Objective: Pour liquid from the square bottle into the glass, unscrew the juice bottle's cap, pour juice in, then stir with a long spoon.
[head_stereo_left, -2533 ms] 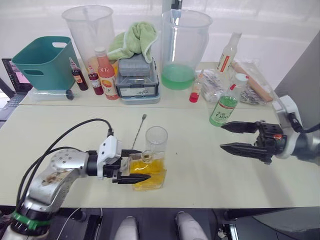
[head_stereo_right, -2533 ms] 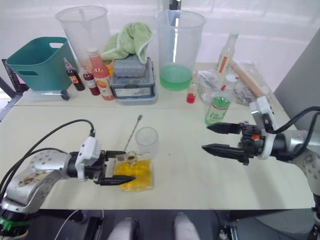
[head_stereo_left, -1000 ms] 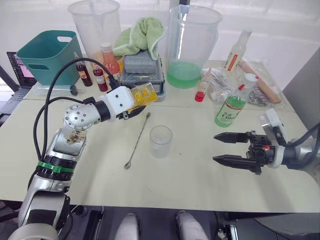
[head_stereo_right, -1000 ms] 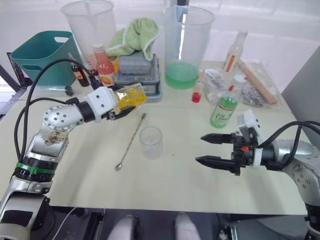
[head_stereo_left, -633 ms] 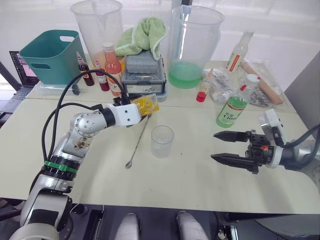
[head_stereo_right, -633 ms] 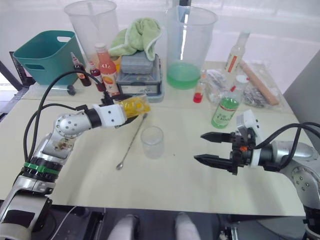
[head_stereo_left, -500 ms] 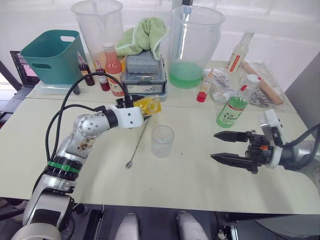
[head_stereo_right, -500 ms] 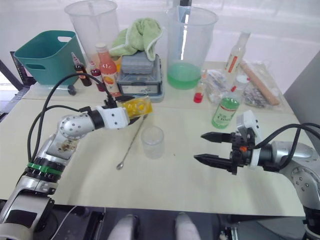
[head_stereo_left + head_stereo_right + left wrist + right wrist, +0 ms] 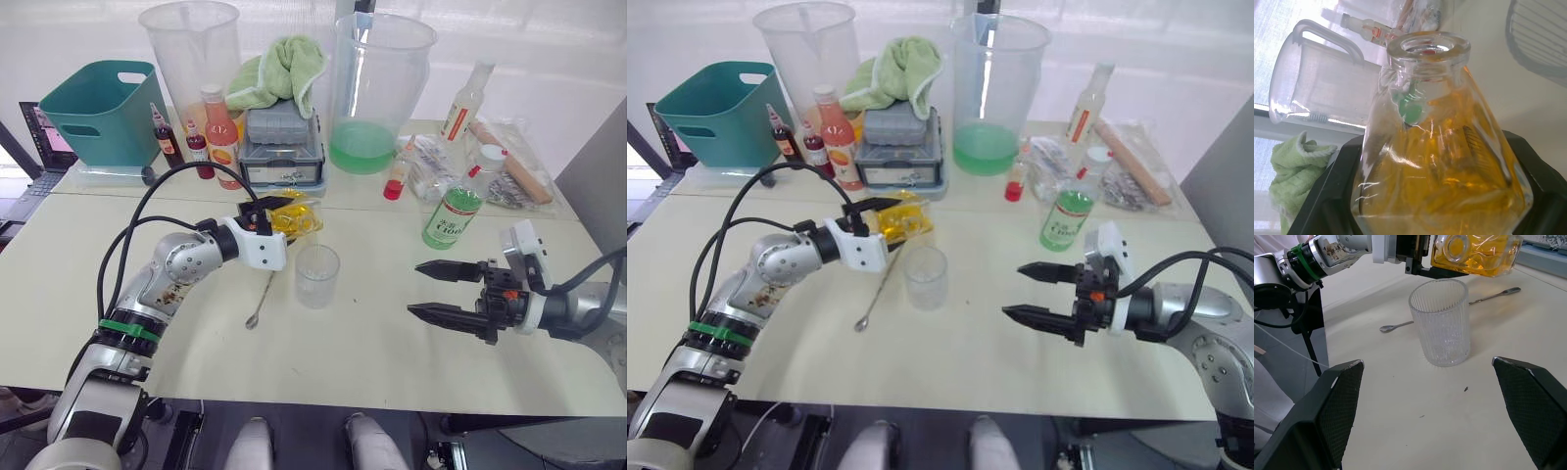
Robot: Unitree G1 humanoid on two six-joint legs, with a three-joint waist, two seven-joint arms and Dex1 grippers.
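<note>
1. Now the left claw [image 9: 277,221] is clamped on the square bottle [image 9: 295,217] and holds it tipped on its side above the desk [image 9: 353,343], the open neck towards the glass [image 9: 316,275] and just beside its rim.
2. The yellow liquid is inside the bottle; the glass looks empty and stands upright on the desk.
3. The long spoon [image 9: 263,297] lies flat on the desk beside the glass, partly under the left claw.
4. The right claw [image 9: 423,290] hovers with its two fingers wide apart, to the right of the glass, gripping nothing.
5. The juice bottle [image 9: 451,208] stands upright behind the right claw, the white cap [image 9: 495,155] on it. Its green-and-white label has writing, but I cannot read it surely.
</note>
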